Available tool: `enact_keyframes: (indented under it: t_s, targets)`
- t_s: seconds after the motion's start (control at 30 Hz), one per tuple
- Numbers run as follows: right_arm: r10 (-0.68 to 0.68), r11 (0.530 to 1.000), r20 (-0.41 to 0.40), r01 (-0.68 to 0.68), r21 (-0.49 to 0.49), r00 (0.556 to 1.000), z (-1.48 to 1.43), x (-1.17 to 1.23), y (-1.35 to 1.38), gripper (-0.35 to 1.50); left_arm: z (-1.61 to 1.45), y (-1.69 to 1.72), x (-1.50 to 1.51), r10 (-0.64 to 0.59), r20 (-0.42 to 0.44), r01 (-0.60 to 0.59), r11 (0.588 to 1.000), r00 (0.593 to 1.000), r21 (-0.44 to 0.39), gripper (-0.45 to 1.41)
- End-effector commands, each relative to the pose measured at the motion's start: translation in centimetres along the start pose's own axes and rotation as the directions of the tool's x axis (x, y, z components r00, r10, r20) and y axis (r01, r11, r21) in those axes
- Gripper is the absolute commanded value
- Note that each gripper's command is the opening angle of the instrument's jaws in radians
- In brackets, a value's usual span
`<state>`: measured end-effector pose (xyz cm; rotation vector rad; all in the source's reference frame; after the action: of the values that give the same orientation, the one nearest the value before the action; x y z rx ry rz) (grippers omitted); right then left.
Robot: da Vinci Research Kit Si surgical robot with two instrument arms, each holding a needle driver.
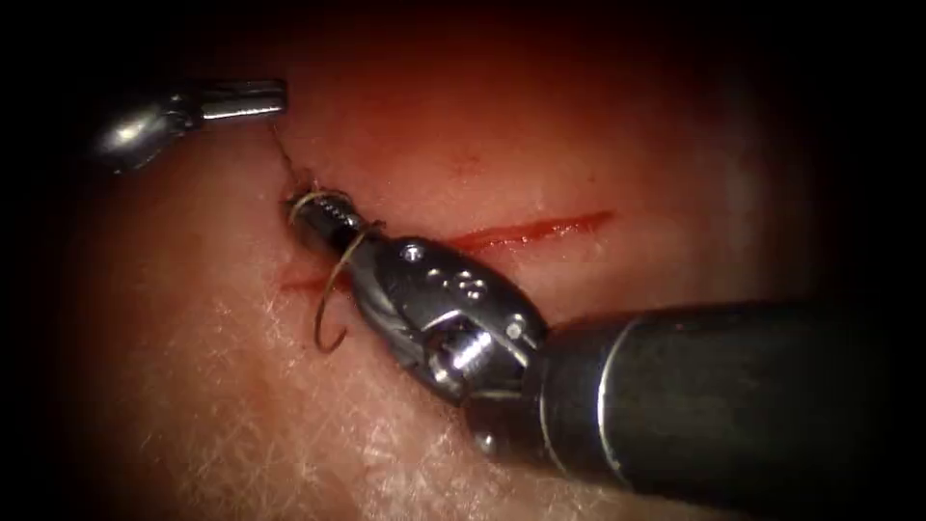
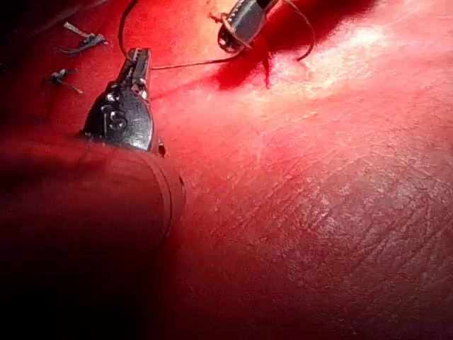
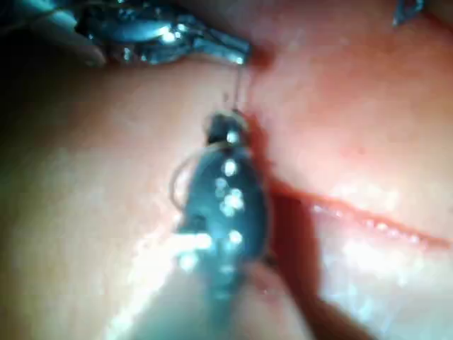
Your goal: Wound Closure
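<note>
Tissue (image 1: 241, 386) glistens under my right tool (image 1: 313, 210), looped in thread (image 1: 328, 289); left tool (image 1: 275, 96) pinches the strand, so tension must stay gentle.

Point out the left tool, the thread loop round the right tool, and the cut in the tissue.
left tool (image 1: 275, 97), endoscope view: tips of its shut jaws, holding thread.
thread loop (image 1: 330, 299), endoscope view: the loop's curved outer side beside the right tool.
cut (image 1: 540, 230), endoscope view: its red line, right of the right tool.

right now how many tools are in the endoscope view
2. Left tool above the cut's left end, fingers shut on thread. Right tool at that end, thread looped round it, grasp unclear; thread's free end hangs beside it, outside the tissue.
</note>
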<state>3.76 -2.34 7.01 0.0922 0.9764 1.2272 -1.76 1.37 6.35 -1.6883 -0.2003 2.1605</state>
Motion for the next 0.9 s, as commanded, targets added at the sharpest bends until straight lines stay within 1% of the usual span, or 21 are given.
enact_keyframes:
  t_s: [0.03, 0.1, 0.13, 0.2, 0.23, 0.27, 0.33, 0.43, 0.53, 0.6, 0.63, 0.9]
  targets:
    - [-0.005, 1.000, 0.010, 0.005, 0.001, 1.000, -0.01, -0.17, -0.07, -0.35, 0.08, -0.11, -0.05, -0.003, 0.000, 0.003, 1.000, 1.000, 0.006, -0.45]
    - [-0.012, 1.000, 0.018, 0.012, -0.014, 1.000, -0.06, -0.29, -0.08, -0.35, 0.11, -0.23, -0.04, -0.007, 0.002, 0.007, 1.000, 1.000, 0.015, -0.45]
    - [-0.015, 1.000, 0.025, 0.016, -0.012, 1.000, -0.11, -0.38, -0.09, -0.35, 0.17, -0.37, 0.00, -0.013, 0.008, 0.012, 1.000, 1.000, 0.025, -0.45]
    - [-0.017, 1.000, 0.027, 0.017, -0.009, 0.999, -0.13, -0.43, -0.08, -0.35, 0.19, -0.43, 0.02, -0.016, 0.009, 0.015, 0.999, 1.000, 0.030, -0.45]
    - [-0.020, 1.000, 0.030, 0.020, -0.013, 0.999, -0.19, -0.50, -0.07, -0.35, 0.25, -0.56, 0.09, -0.024, 0.012, 0.024, 0.999, 1.000, 0.044, -0.45]
    - [-0.020, 1.000, 0.030, 0.020, -0.013, 0.999, -0.19, -0.50, -0.07, -0.35, 0.25, -0.56, 0.09, -0.024, 0.012, 0.024, 0.999, 1.000, 0.044, -0.45]
    - [-0.022, 1.000, 0.031, 0.022, -0.010, 0.999, -0.28, -0.54, -0.05, -0.35, 0.32, -0.74, 0.19, -0.037, 0.013, 0.036, 0.998, 0.999, 0.051, -0.45]
    - [-0.023, 1.000, 0.032, 0.023, -0.006, 0.999, -0.34, -0.56, -0.04, -0.35, 0.35, -0.83, 0.23, -0.037, 0.013, 0.036, 0.998, 0.999, 0.052, -0.45]
    - [-0.027, 1.000, 0.039, 0.027, 0.002, 0.999, -0.41, -0.61, -0.07, -0.35, 0.38, -1.01, 0.31, -0.028, 0.014, 0.027, 0.998, 1.000, 0.056, -0.45]
    - [-0.029, 1.000, 0.041, 0.028, 0.002, 0.999, -0.43, -0.62, -0.08, -0.35, 0.37, -1.05, 0.33, -0.031, 0.017, 0.030, 0.998, 0.999, 0.055, -0.45]
    - [-0.031, 1.000, 0.051, 0.031, 0.007, 0.998, -0.46, -0.65, -0.10, -0.35, 0.35, -1.16, 0.39, -0.021, 0.013, 0.020, 0.998, 1.000, 0.052, -0.45]
    - [-0.034, 0.999, 0.071, 0.031, 0.038, 0.997, -0.52, -0.67, -0.18, -0.35, 0.29, -1.48, 0.58, -0.018, 0.010, 0.017, 0.997, 1.000, 0.078, -0.45]
